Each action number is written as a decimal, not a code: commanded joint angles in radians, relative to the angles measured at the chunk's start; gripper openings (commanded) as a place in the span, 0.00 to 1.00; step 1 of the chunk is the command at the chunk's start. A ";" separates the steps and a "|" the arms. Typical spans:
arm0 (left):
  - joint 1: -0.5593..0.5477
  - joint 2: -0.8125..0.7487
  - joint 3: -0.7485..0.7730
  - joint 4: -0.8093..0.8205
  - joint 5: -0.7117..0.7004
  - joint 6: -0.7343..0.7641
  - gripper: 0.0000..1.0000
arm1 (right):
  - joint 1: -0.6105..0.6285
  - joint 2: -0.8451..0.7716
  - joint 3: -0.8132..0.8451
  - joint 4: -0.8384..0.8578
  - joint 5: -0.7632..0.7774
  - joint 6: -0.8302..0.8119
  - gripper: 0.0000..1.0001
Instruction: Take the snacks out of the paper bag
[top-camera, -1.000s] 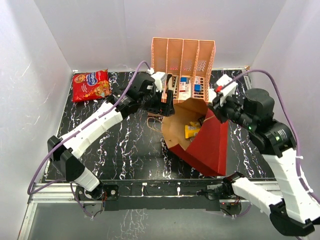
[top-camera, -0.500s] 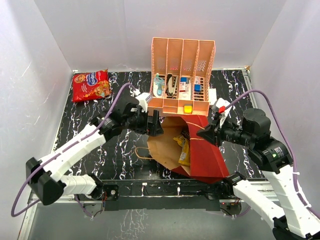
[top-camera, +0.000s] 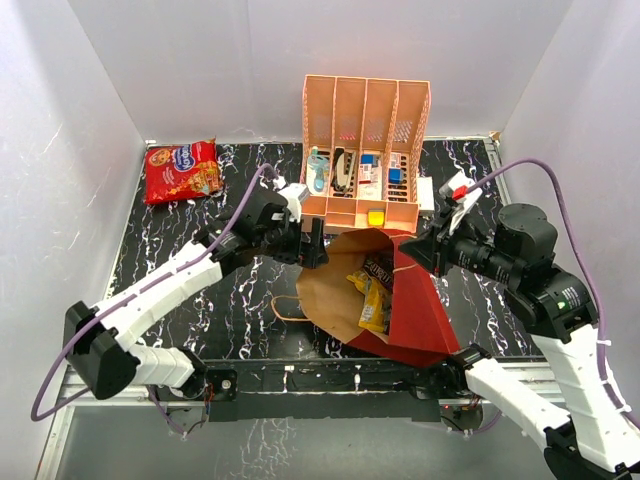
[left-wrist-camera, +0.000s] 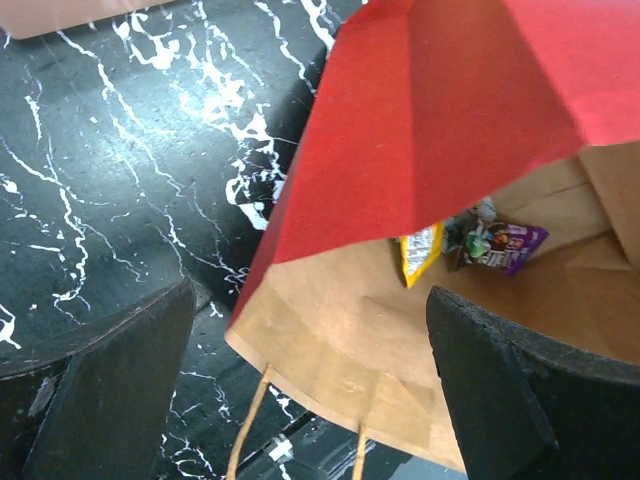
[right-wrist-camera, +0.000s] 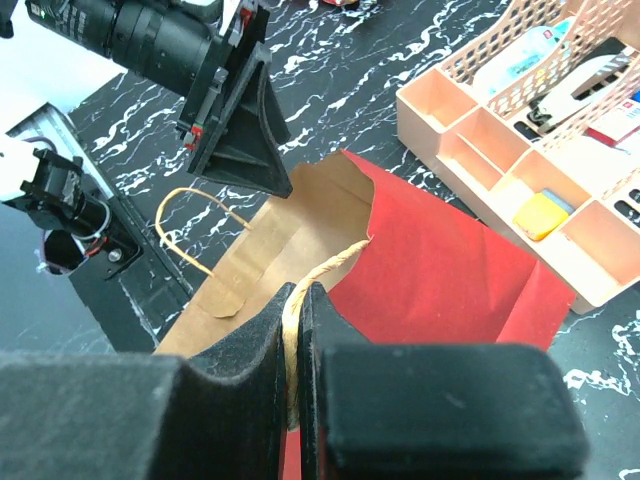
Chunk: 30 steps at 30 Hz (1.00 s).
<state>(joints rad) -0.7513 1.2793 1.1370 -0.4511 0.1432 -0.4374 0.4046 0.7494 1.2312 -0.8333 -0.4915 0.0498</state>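
1. One bag (top-camera: 425, 300) lies tipped, its mouth just ahead of the left gripper (left-wrist-camera: 310, 385)'s spread jaws. Inside show yellow packets (left-wrist-camera: 420, 250) and dark packets.
2. The right gripper (right-wrist-camera: 297, 295)'s jaws pinch one twine handle (right-wrist-camera: 335, 258).
3. Beyond both jaws, one rack (top-camera: 365, 100) holds small items.
4. Far left of the left jaws lies one cookie bag (top-camera: 182, 170).

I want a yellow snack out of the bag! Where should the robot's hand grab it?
Pinch a yellow packet by the end nearest the paper bag's open mouth. Come in through that mouth with the open left hand: the bag is tilted with its mouth toward that hand, while the right hand pinches the twine handle.
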 joint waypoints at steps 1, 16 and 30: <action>-0.004 0.000 0.003 -0.069 -0.054 -0.007 0.98 | 0.002 0.016 0.075 0.035 0.052 -0.029 0.07; -0.005 -0.032 -0.285 0.094 0.050 -0.300 0.68 | 0.003 0.006 0.066 0.081 0.072 0.000 0.08; -0.004 -0.186 -0.301 0.096 0.065 -0.531 0.00 | 0.003 0.192 0.188 0.144 0.011 0.013 0.08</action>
<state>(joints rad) -0.7513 1.1980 0.8482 -0.3511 0.1993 -0.8742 0.4046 0.9108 1.3346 -0.7807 -0.4393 0.0673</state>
